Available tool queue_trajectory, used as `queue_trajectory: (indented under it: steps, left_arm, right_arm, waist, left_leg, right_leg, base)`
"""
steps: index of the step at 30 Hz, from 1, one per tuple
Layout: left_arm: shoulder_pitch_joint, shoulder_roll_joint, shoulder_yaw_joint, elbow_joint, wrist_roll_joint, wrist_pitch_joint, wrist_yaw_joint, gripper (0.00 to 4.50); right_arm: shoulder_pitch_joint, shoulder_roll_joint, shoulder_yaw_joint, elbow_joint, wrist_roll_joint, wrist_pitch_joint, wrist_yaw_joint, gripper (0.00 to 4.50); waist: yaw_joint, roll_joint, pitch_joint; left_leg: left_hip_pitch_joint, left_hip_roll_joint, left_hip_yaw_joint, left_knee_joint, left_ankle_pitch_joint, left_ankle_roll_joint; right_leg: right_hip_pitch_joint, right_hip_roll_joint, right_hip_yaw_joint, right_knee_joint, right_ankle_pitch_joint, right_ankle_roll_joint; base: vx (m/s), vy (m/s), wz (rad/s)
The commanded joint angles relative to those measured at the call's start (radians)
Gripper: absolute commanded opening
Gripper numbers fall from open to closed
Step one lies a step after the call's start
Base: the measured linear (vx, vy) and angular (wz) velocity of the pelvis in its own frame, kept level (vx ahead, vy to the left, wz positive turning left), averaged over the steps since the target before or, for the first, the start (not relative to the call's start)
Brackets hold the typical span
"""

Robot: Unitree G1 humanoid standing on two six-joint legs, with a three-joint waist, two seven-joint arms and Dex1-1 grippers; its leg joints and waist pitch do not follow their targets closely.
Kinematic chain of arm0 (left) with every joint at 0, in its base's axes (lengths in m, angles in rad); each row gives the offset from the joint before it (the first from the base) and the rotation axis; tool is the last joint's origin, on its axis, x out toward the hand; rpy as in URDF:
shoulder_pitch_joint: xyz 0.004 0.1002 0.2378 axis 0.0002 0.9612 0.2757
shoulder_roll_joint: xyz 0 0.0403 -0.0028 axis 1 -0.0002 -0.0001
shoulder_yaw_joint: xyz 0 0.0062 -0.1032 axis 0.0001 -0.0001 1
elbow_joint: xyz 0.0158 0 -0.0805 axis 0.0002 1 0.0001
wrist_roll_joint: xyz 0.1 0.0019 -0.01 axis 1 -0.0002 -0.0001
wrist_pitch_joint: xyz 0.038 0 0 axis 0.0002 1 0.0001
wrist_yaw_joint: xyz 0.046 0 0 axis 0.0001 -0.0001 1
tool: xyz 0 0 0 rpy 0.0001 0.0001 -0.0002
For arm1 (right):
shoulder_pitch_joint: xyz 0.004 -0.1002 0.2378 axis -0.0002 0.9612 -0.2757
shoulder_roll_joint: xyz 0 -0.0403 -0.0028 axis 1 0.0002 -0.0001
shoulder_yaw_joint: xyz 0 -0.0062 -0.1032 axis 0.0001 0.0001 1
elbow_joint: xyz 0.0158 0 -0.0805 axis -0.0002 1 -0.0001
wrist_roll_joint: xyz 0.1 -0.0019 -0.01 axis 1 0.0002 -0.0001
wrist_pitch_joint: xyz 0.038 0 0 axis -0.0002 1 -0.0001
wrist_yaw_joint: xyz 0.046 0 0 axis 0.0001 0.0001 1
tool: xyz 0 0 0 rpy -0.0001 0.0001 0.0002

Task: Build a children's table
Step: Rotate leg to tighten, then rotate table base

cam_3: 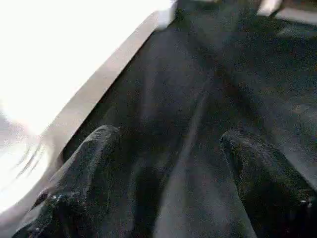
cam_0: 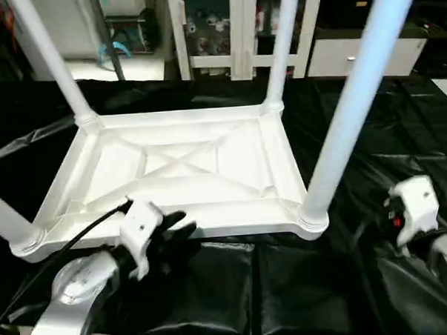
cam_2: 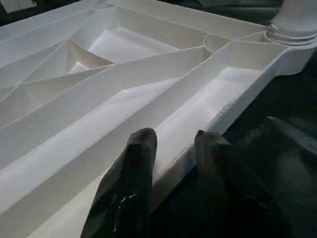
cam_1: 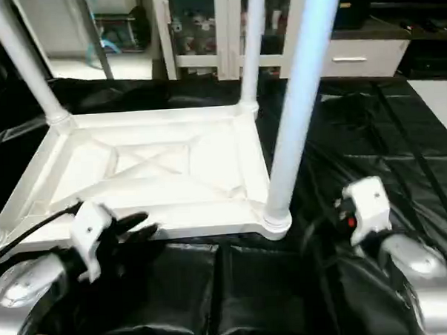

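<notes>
The tabletop (cam_0: 183,169) and legs (cam_0: 354,102) look like smooth white plastic, slightly glossy. Black sheet (cam_0: 400,145) underneath is shiny, crinkly plastic. Forearms (cam_0: 73,293) are brushed silver metal, fingers (cam_2: 131,173) glossy black.

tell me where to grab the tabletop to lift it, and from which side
Judging by its pose, grip the tabletop by its near rim, coming from the robot's side. It lies ribs up with four legs standing, and that thin edge overhangs the black cover, already between the left gripper's fingers.
</notes>
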Motion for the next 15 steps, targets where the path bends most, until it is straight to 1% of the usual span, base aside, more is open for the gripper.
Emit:
queue_trajectory:
  steps: [1,2,3,4,5,6,7,8,9,10,11,13,14,15]
  left_arm:
    - [0.011,0.017,0.016,-0.026,-0.019,0.021,-0.013,1.56]
    - [0.017,0.026,0.014,-0.033,-0.027,0.034,-0.024,1.56]
    - [0.021,0.034,0.012,-0.039,-0.034,0.049,-0.036,1.56]
    - [0.022,0.035,0.011,-0.04,-0.035,0.05,-0.037,1.56]
    - [0.031,0.053,0.003,-0.055,-0.045,0.075,-0.059,1.56]
    - [0.033,0.059,0.0,-0.059,-0.046,0.082,-0.065,1.56]
    - [0.037,0.066,-0.003,-0.065,-0.048,0.103,-0.064,1.56]
    - [0.04,0.07,-0.005,-0.069,-0.05,0.117,-0.062,1.56]
    - [0.044,0.08,-0.01,-0.072,-0.049,0.128,-0.06,1.56]
    - [0.055,0.095,-0.016,-0.076,-0.042,0.162,-0.054,1.56]
    - [0.063,0.108,-0.022,-0.078,-0.036,0.187,-0.052,1.56]
    - [0.08,0.134,-0.029,-0.084,-0.034,0.224,-0.056,1.56]
    - [0.084,0.14,-0.029,-0.082,-0.031,0.235,-0.052,1.56]
    - [0.085,0.145,-0.03,-0.074,-0.022,0.239,-0.047,1.56]
  right_arm:
    - [-0.03,0.01,-0.035,0.011,0.003,-0.026,-0.044,3.55]
    - [-0.042,0.022,-0.043,0.015,0.012,-0.024,-0.056,3.55]
    - [-0.053,0.032,-0.046,0.018,0.019,-0.023,-0.065,3.55]
    - [-0.053,0.033,-0.046,0.018,0.019,-0.023,-0.065,3.55]
    - [-0.065,0.043,-0.034,0.018,0.019,-0.023,-0.067,3.55]
    - [-0.068,0.046,-0.026,0.018,0.017,-0.025,-0.064,3.55]
    - [-0.073,0.053,-0.014,0.02,0.011,-0.028,-0.063,3.55]
    - [-0.076,0.058,-0.006,0.022,0.007,-0.03,-0.062,3.55]
    - [-0.08,0.065,0.001,0.026,0.004,-0.032,-0.061,3.55]
    - [-0.087,0.073,0.018,0.026,-0.002,-0.036,-0.054,3.55]
    - [-0.094,0.079,0.031,0.028,-0.006,-0.04,-0.048,3.55]
    - [-0.115,0.091,0.048,0.037,-0.004,-0.049,-0.037,3.55]
    - [-0.124,0.094,0.052,0.04,-0.003,-0.052,-0.035,3.55]
    - [-0.133,0.097,0.054,0.046,-0.003,-0.054,-0.033,3.55]
  waist:
    - [0.001,-0.011,-0.044]
    - [0.003,-0.012,-0.044]
    - [0.003,-0.01,-0.045]
    - [0.003,-0.011,-0.046]
    - [0.006,-0.011,-0.048]
    - [0.005,-0.011,-0.048]
    - [0.005,-0.012,-0.049]
    - [0.006,-0.009,-0.049]
    - [0.005,-0.012,-0.049]
    - [0.005,-0.013,-0.049]
    - [0.004,-0.012,-0.048]
    - [0.003,-0.017,-0.047]
    - [0.003,-0.014,-0.047]
    - [0.003,-0.013,-0.047]
  left_leg:
    - [0.014,0.072,-0.043,-0.095,-0.29,0.021]
    - [0.015,0.071,-0.042,-0.095,-0.285,0.021]
    - [0.015,0.071,-0.042,-0.094,-0.281,0.021]
    - [0.015,0.07,-0.041,-0.094,-0.276,0.022]
    - [0.014,0.07,-0.041,-0.093,-0.25,0.028]
    - [0.012,0.07,-0.041,-0.093,-0.242,0.032]
    - [0.014,0.071,-0.04,-0.092,-0.232,0.033]
    - [0.014,0.07,-0.04,-0.092,-0.231,0.033]
    - [0.013,0.07,-0.04,-0.093,-0.233,0.034]
    - [0.013,0.07,-0.04,-0.092,-0.231,0.035]
    - [0.012,0.07,-0.041,-0.093,-0.231,0.035]
    - [0.01,0.07,-0.042,-0.094,-0.238,0.038]
    - [0.015,0.07,-0.04,-0.093,-0.244,0.034]
    - [0.016,0.07,-0.04,-0.093,-0.245,0.031]
  right_leg:
    - [0.025,-0.052,0.036,-0.078,-0.281,-0.2]
    - [0.025,-0.052,0.037,-0.078,-0.284,-0.196]
    - [0.025,-0.052,0.036,-0.077,-0.282,-0.195]
    - [0.025,-0.051,0.036,-0.077,-0.278,-0.194]
    - [0.026,-0.051,0.037,-0.072,-0.249,-0.197]
    - [0.027,-0.05,0.036,-0.071,-0.241,-0.198]
    - [0.026,-0.049,0.036,-0.069,-0.223,-0.202]
    - [0.027,-0.049,0.036,-0.068,-0.218,-0.206]
    - [0.027,-0.049,0.036,-0.069,-0.219,-0.207]
    - [0.028,-0.05,0.036,-0.068,-0.22,-0.207]
    - [0.028,-0.049,0.035,-0.066,-0.222,-0.21]
    - [0.028,-0.052,0.036,-0.068,-0.252,-0.2]
    - [0.025,-0.051,0.037,-0.07,-0.268,-0.199]
    - [0.024,-0.051,0.037,-0.071,-0.273,-0.198]
  base:
    - [0.0,0.0,0.0]
    - [0.0,0.0,0.0]
    - [0.0,0.0,0.0]
    - [0.0,0.0,0.0]
    - [0.0,0.0,0.0]
    - [0.0,0.0,0.0]
    - [0.0,0.0,0.0]
    - [0.0,0.0,0.0]
    - [0.0,0.0,0.0]
    - [0.0,0.0,0.0]
    - [0.0,0.0,0.0]
    - [0.0,0.0,0.0]
    - [0.0,0.0,0.0]
    - [0.0,0.0,0.0]
